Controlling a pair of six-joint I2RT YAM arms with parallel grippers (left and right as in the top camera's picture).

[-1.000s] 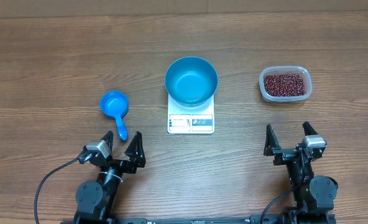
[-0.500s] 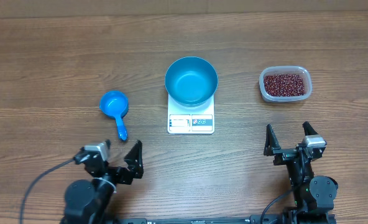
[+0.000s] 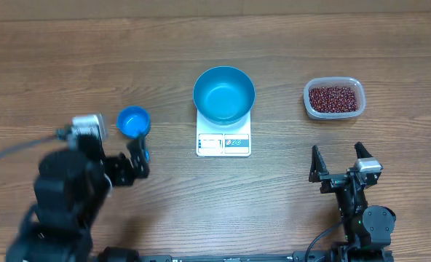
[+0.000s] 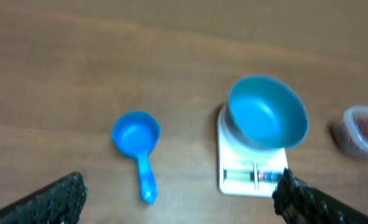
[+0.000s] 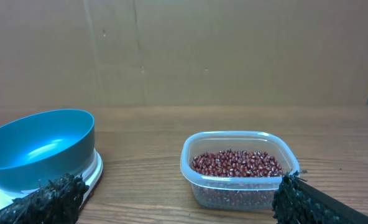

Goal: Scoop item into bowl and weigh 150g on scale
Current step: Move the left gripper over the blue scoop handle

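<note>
scoop (image 3: 133, 121) handle obscured overhead, whole from left wrist, bowl (image 3: 224, 93) on scale (image 3: 223, 144)

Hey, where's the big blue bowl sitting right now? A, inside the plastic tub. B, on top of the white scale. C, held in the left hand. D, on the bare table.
B: the bowl rests on the scale, with only the scale's display edge showing in front of it.

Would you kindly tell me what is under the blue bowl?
The white scale sits under the bowl. Only its display edge shows; the rest is covered by the bowl.
</note>
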